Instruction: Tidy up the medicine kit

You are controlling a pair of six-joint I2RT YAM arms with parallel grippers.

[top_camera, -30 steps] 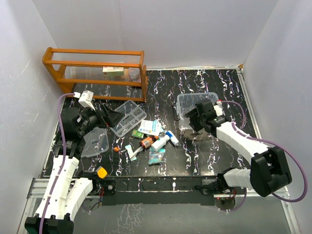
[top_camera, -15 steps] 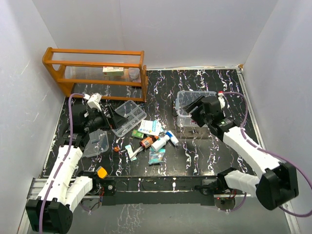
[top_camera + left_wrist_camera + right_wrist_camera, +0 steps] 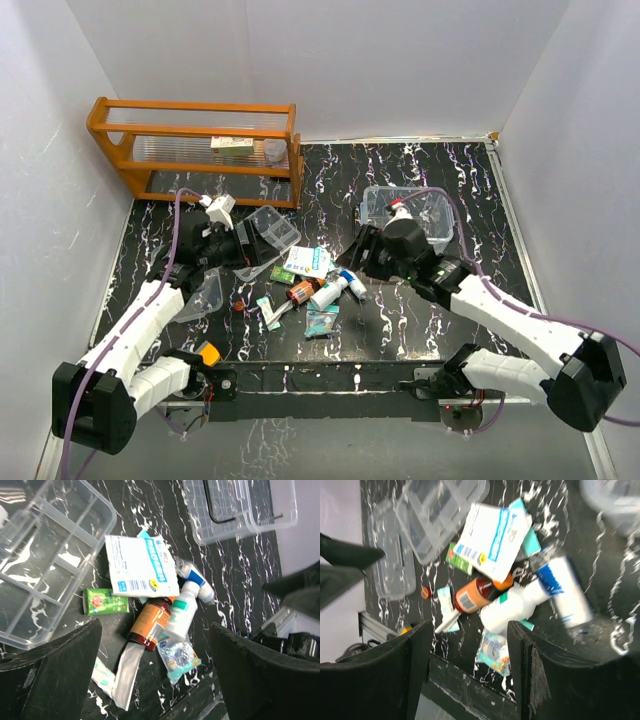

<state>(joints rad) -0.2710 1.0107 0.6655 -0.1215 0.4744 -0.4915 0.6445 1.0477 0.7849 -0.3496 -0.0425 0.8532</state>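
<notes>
The white packet (image 3: 308, 262) lies mid-table (image 3: 440, 320) on a small heap of medicines, and three clear pieces sit around it. The box (image 3: 405, 208) stands behind and to the right of the packet, well apart from it. The divided tray (image 3: 265, 240) lies just behind and to the left, with one corner near the packet. The flat lid (image 3: 198, 295) rests farther left, beyond the tray.

A green sachet (image 3: 106, 601) sits at the packet's left edge. In front of the packet a brown bottle (image 3: 299, 291) touches a white bottle (image 3: 328, 293) on its right, and a blue-and-white tube (image 3: 352, 282) lies just right of the packet. A foil pouch (image 3: 321, 320) is in front of both bottles. The orange rack (image 3: 200, 150) stands far behind and left of the packet.

The left tool (image 3: 155, 625) hovers left of the packet over the tray's edge, its fingers spread wide with nothing between them. The right tool (image 3: 469, 626) hangs just right of the packet, above the tube, its fingers parted and holding nothing.
</notes>
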